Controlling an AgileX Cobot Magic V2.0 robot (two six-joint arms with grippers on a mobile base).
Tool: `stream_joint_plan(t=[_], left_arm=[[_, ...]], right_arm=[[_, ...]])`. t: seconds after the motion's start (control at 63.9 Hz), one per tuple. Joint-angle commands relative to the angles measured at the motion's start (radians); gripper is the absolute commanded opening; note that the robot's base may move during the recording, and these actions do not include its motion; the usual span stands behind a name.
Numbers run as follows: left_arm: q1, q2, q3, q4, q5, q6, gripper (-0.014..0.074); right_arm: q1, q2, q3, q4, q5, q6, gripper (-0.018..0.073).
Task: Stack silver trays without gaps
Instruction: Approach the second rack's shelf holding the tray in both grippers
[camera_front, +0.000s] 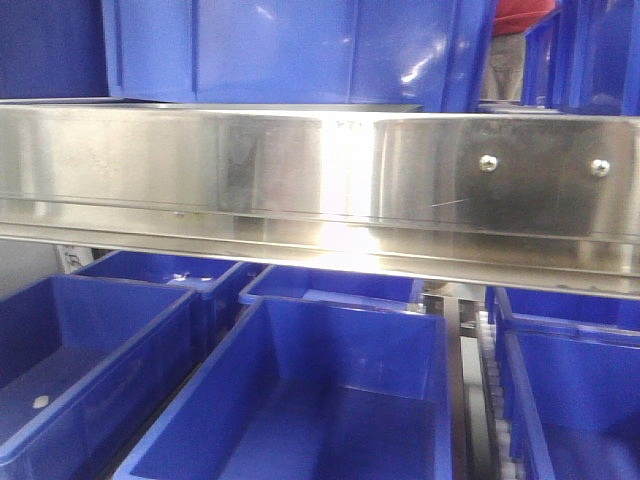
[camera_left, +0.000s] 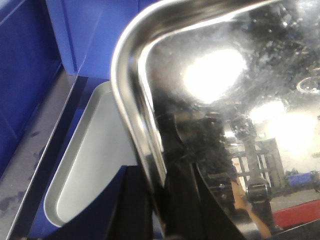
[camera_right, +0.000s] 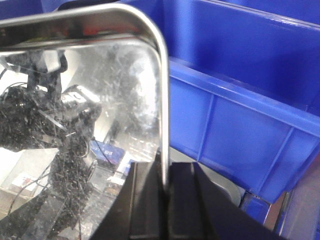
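Brushed-steel shelf band (camera_front: 300, 170) is crossing the front view, with blue bins (camera_front: 330, 400) sitting below it.

Left wrist view: the left gripper (camera_left: 155, 210) is pinching the rim of a shiny tray (camera_left: 225, 75). A duller tray (camera_left: 85, 165) is lying flat below and left of it.

Right wrist view: the right gripper (camera_right: 165, 205) is clamping the shiny tray (camera_right: 100, 100) by its rim, black fingers (camera_right: 145, 200) closed either side, and a blue bin (camera_right: 240, 120) is standing to the tray's right.

A broad brushed-steel shelf band (camera_front: 320, 190) crosses the frame, with two screws (camera_front: 488, 162) near its right end. Above it stand upper blue bins (camera_front: 290, 50), a red-shirted person (camera_front: 520, 25) behind them. Below it sit open lower blue bins (camera_front: 300, 400); the leftmost holds a small pale object (camera_front: 41, 401).
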Motion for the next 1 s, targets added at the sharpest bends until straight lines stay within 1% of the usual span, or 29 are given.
stream_joint_plan(t=[0.0,0.986], left_arm=[[-0.010,-0.001,-0.003,-0.017,-0.031,0.031,-0.0016],[-0.010,-0.001,-0.003,-0.017,-0.031,0.031,-0.0016]], right_arm=[[0.010,-0.012,-0.008,0.011,-0.127,-0.007,-0.0070],[0.010,-0.012,-0.008,0.011,-0.129,-0.007,-0.0070]])
